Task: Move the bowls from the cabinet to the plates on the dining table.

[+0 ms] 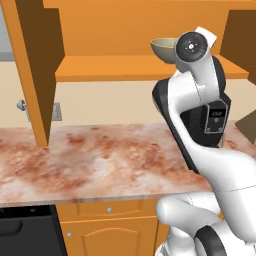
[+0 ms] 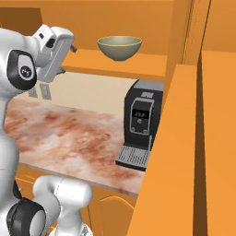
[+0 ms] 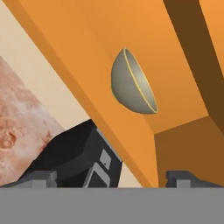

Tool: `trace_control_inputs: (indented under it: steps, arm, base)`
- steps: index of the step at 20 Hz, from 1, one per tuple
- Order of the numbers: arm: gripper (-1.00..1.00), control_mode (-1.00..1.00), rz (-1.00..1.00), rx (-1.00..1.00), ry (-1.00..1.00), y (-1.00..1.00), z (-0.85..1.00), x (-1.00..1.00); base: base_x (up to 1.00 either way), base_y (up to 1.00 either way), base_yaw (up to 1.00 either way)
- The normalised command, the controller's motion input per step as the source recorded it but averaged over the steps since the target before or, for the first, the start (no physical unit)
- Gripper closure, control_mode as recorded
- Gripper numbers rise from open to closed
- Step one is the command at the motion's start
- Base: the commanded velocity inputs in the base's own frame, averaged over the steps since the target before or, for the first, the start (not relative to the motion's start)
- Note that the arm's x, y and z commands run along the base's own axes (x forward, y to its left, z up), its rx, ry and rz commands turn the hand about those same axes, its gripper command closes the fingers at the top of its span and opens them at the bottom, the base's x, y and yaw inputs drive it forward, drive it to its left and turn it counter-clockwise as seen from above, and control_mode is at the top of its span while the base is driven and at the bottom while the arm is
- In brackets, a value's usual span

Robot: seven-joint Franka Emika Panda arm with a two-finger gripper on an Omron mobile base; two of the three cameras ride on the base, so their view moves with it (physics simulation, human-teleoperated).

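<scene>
One olive-bronze bowl (image 2: 119, 47) stands upright on the orange shelf (image 2: 138, 64) of the open cabinet (image 1: 125, 20). Its rim (image 1: 161, 47) shows past my arm in the left base view. My gripper (image 2: 68, 56) hangs level with the shelf, left of the bowl and apart from it. Seen from the hand, the bowl (image 3: 131, 83) lies ahead above the open gripper (image 3: 113, 179). Nothing is between the two fingertips (image 3: 41, 178). The plates and the dining table are out of view.
Below the shelf runs a reddish marbled counter (image 1: 90, 160) with wall outlets (image 2: 45, 91). A black coffee machine (image 2: 140, 122) stands on it under the bowl. One open cabinet door (image 1: 30, 75) hangs at the left, another (image 2: 184, 152) close at the right.
</scene>
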Motion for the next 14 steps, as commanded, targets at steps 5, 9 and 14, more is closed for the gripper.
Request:
trace_control_inputs:
  steps: [5, 9, 14]
  arm:
    - [-1.0, -1.0, -0.01, -0.04, 0.0, 0.0, 0.0, 0.24]
    - [-1.0, -1.0, 0.0, -0.03, 0.0, -0.03, 0.0, 0.24]
    - [-1.0, -1.0, 0.0, -0.01, 0.0, -0.07, 0.0, 0.21]
  base:
    - [0.0, 0.0, 0.0]
    - [0.0, 0.0, 0.0]
    - [0.0, 0.0, 0.0]
